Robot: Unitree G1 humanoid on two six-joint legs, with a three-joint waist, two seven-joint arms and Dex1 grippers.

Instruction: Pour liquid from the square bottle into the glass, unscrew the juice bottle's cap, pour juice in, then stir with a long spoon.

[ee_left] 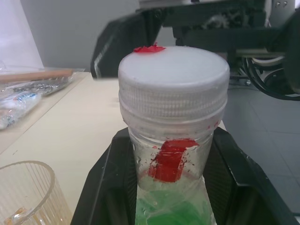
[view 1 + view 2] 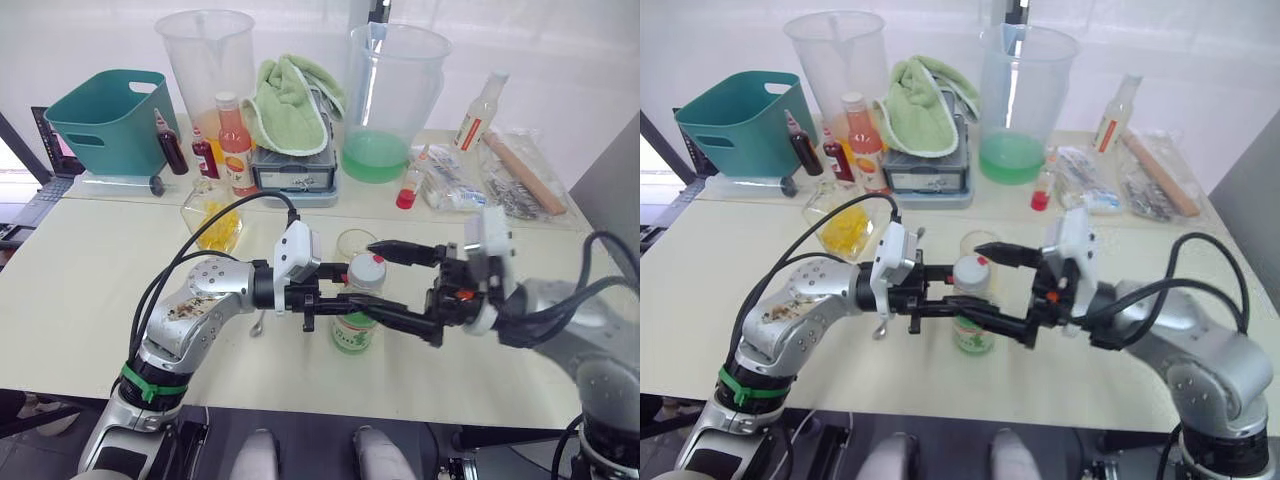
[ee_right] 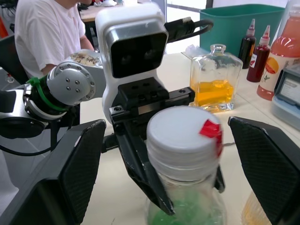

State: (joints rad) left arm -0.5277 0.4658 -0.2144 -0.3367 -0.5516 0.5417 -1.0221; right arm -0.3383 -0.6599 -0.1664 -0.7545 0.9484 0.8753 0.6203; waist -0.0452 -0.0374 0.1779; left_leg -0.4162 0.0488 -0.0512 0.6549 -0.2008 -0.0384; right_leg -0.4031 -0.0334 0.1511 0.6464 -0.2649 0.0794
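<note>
Two grippers meet at the juice bottle (image 2: 355, 322): the left gripper (image 2: 322, 298) clamps its neck, while the right gripper (image 3: 168, 159) straddles the white cap (image 1: 174, 80), fingers spread. Its green-and-white label seems too blurred to read.

Ribbed matt white plastic cap (image 1: 173, 86)

I'm working in what looks like a robotics lab or test room set up as a drinks bench: a plain cream table (image 2: 60, 300) against a white wall, crowded with plastic measuring jugs (image 2: 393, 95), dye bottles (image 2: 172, 145) and a teal bin (image 2: 110, 115). In the right wrist view a person in a white T-shirt (image 3: 49, 30) sits at a desk behind.
</note>
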